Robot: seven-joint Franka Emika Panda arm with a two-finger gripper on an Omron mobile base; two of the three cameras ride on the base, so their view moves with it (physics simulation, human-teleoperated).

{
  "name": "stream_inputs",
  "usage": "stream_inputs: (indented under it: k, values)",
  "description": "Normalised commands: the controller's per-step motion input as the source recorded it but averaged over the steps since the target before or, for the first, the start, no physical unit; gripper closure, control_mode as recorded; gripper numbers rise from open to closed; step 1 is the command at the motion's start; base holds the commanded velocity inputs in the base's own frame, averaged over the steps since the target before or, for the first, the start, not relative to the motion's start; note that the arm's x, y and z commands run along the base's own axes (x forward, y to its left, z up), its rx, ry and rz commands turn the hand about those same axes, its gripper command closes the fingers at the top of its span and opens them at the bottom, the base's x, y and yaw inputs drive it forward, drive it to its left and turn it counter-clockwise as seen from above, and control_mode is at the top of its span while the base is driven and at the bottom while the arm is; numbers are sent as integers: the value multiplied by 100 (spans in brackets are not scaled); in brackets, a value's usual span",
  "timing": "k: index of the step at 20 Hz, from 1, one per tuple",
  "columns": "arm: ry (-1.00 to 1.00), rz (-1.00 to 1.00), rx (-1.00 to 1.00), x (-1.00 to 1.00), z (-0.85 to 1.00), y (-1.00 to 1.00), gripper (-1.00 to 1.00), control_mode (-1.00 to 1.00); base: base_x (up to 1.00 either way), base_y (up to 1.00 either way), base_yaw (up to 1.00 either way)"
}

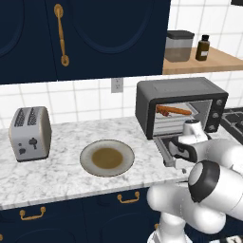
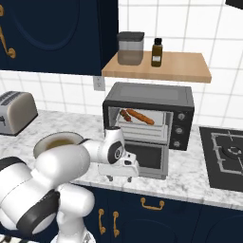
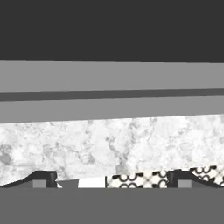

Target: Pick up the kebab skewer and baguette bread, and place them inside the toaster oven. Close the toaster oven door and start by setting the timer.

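The door (image 2: 148, 159) of the oven (image 2: 182, 102) was the thing to deal with here: it hung dropped open, lying out flat over the marble counter (image 1: 57, 173), with the grey bar handle (image 3: 112, 76) along its front edge. The skewer (image 2: 125, 115) and baguette (image 2: 141, 117) were already sitting side by side on the rack inside, so I'd say the loading part was done and closing was next.

The gripper (image 2: 119, 176) sat low at the front of that door, jaws spread as wide as they go and holding nothing. From the hand view, the handle ran straight across just above the fingertips (image 3: 41, 178), counter underneath.

Handling-wise, my guess is the door was a stiff hinged glass panel, not heavy but it only swings one way, up on the bottom hinge. Glass is slick and not something to pinch or bang. Best bet looked like getting under the bar handle or the front lip near the middle and pushing up and in along the arc, so it wouldn't twist. A hard shove might shift the oven back.

The knobs (image 2: 180, 129) were on the right-hand panel.
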Motion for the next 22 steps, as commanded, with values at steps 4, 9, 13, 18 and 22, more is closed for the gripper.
stream_inputs:
  k: [4, 9, 13, 18, 22]
  values:
    - [-4, 0, 0, 22, -3, 0, -100, -100, 0, 0, 0]
    - [-13, 0, 4, 43, -4, 5, -100, -100, 0, 0, 0]
    - [-12, 0, 5, 39, -6, 10, -100, -100, 0, 0, 0]
    - [-4, 0, 3, -7, -1, 0, -100, -100, 0, 0, 0]
    - [0, -3, 1, -6, 0, 3, -100, -100, 0, 0, 0]
